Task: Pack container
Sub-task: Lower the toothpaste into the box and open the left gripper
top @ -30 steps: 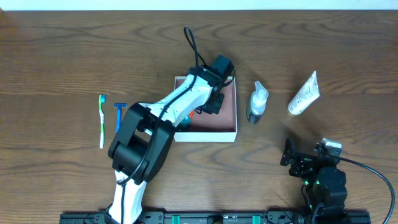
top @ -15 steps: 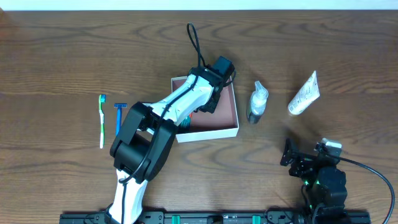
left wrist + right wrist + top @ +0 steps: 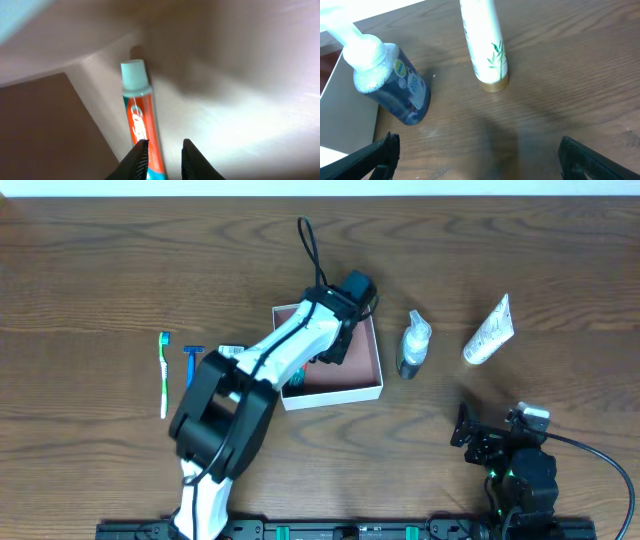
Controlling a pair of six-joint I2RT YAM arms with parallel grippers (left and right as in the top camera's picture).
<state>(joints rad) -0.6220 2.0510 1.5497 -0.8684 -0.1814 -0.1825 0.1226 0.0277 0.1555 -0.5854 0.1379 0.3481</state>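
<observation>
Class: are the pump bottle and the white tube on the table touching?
Apart. The overhead view shows bare wood between the pump bottle and the white tube; the right wrist view agrees.

Your brown wooden table (image 3: 90, 270) carries a green-and-white toothbrush (image 3: 164, 375) at 9 o'clock from its middle, lying lengthwise, with a blue razor (image 3: 190, 366) just beside it on the inner side, the two parallel and apart. Near the middle you have the container (image 3: 340, 396) sitting flat on the wood, slightly skewed to the table's edges. At 3 o'clock from it a clear pump bottle (image 3: 412, 345) with dark liquid stands upright, and farther out at 2 o'clock stands a white tube (image 3: 489, 332).
</observation>
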